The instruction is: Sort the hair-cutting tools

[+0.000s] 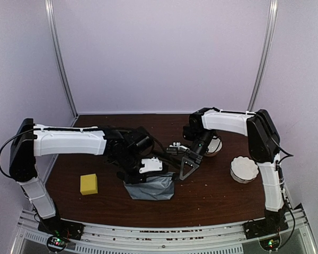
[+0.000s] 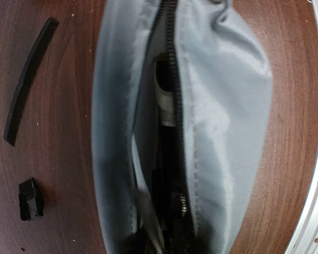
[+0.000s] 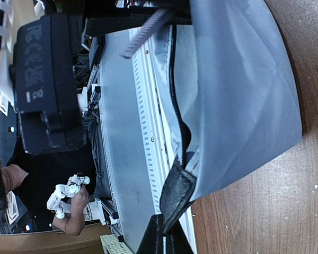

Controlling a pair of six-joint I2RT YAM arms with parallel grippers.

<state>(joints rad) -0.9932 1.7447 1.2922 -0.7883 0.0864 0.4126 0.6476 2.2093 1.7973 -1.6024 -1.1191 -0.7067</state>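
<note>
A grey fabric zip pouch [image 1: 151, 189] lies at the near middle of the dark wooden worktop [image 1: 217, 201]. A yellow sponge block [image 1: 88, 184] sits to its left and a white fluted bowl [image 1: 244, 169] to its right, with a second white bowl [image 1: 216, 148] behind that. A black clipper with pale tip [image 2: 163, 100] lies inside the pouch. A slim black comb [image 2: 29, 79] and a tiny black attachment [image 2: 31, 198] lie apart on the worktop beside it.

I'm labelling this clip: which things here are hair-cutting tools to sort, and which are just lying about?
To sort: slim black comb; tiny black attachment; clipper, half hidden inside the pouch.
Not tools: grey zip pouch; yellow sponge; fluted white bowl; second white bowl.
</note>
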